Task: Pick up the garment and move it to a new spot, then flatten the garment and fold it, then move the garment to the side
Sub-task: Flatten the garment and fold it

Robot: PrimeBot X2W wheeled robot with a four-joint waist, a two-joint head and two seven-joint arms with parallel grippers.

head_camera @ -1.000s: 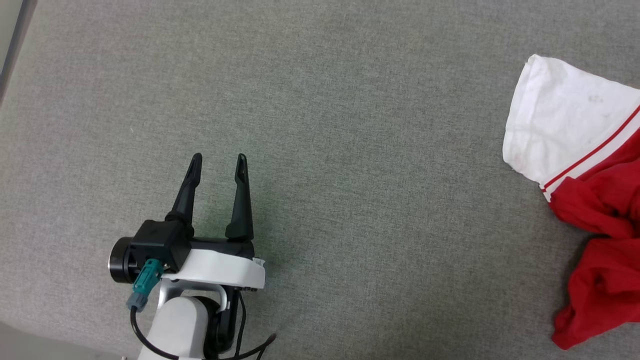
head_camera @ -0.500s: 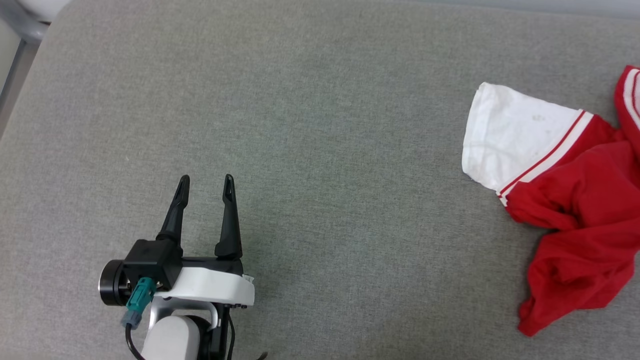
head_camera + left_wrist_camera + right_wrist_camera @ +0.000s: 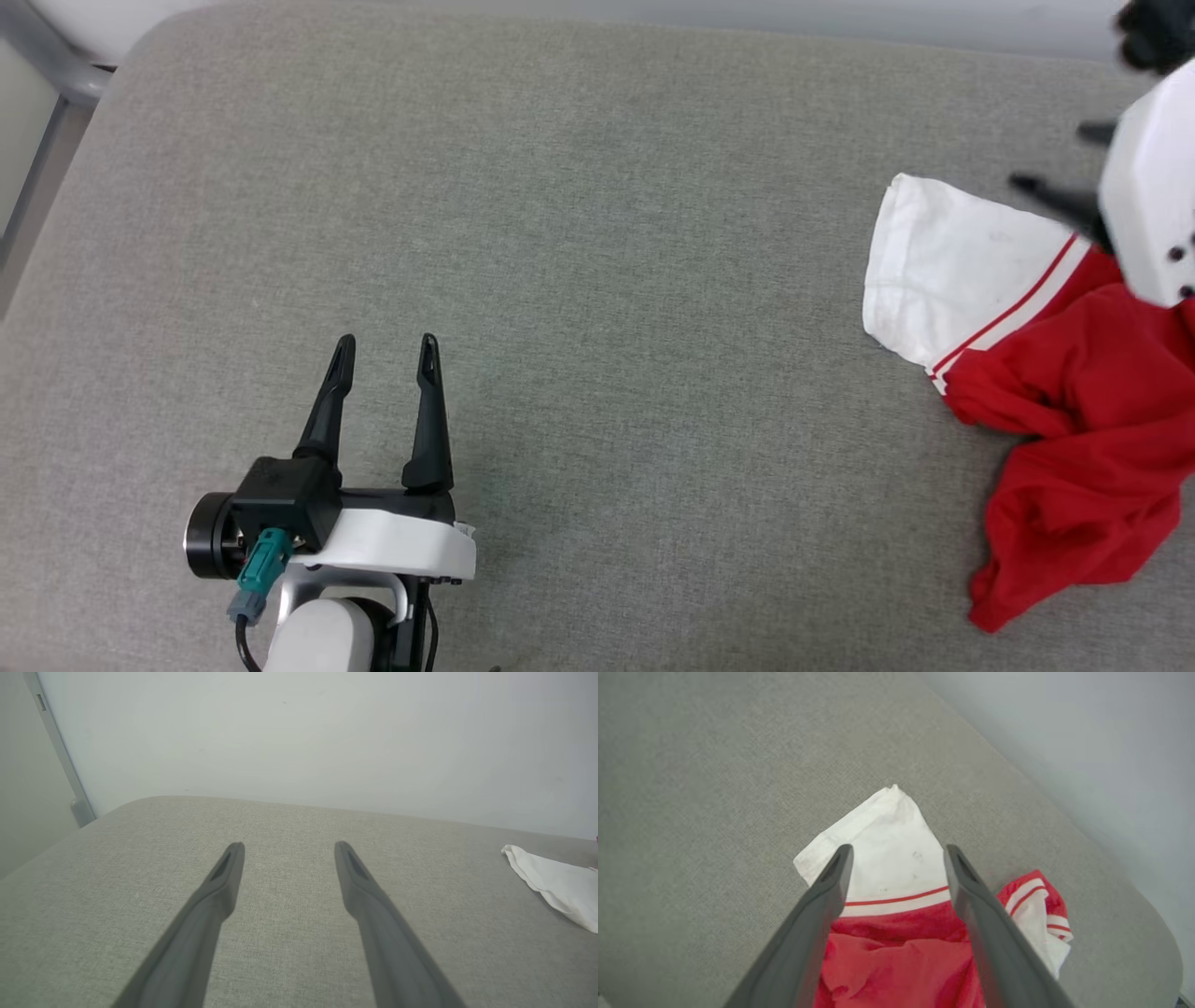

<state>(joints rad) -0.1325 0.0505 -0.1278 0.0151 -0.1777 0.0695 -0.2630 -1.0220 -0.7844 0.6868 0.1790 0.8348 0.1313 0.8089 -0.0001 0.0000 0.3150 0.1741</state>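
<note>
The garment lies crumpled at the right of the grey padded surface, red body bunched, one white sleeve spread toward the left. In the right wrist view the garment sits under my right gripper, which is open and empty with its fingers straddling the white sleeve from above. The right gripper also shows at the head view's upper right, fingers pointing left. My left gripper stands open and empty at the lower left, far from the garment. In the left wrist view the left gripper is open and the sleeve lies at the right.
The surface ends in a rounded far edge against a pale wall. A grey metal frame stands past its far left corner. Wide bare fabric lies between my left gripper and the garment.
The head camera has shifted, so the whole picture moved. My right gripper has come into the head view at the upper right, above the garment. The left gripper stays open.
</note>
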